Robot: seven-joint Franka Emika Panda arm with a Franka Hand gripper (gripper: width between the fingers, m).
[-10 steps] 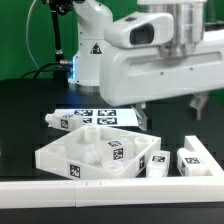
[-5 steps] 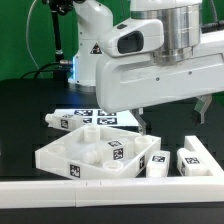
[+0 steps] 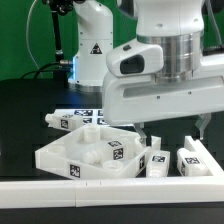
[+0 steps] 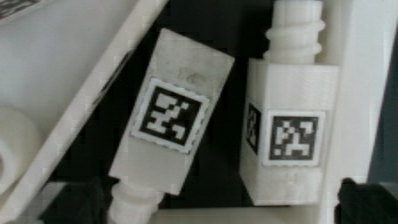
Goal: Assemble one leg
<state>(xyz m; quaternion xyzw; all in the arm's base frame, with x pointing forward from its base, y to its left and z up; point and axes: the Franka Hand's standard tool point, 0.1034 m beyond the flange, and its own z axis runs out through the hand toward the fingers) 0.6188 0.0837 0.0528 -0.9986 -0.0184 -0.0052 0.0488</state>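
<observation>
Jaws hang wide open with nothing in them, above the two legs. On the black desk [image 3: 20, 120] sits the big white tray [image 3: 50, 155]. Just beside the tray, on the exterior view's right, is the first leg [image 3: 157, 161]. The second leg [image 3: 188, 159] is near it, farther from the tray.

no words or numbers i can read. a black triangle sign [image 3: 95, 48] marks my arm's base [image 3: 88, 68]; one leg [image 4: 187, 60] and the next leg [image 4: 295, 90] each bear a coded square tag.
</observation>
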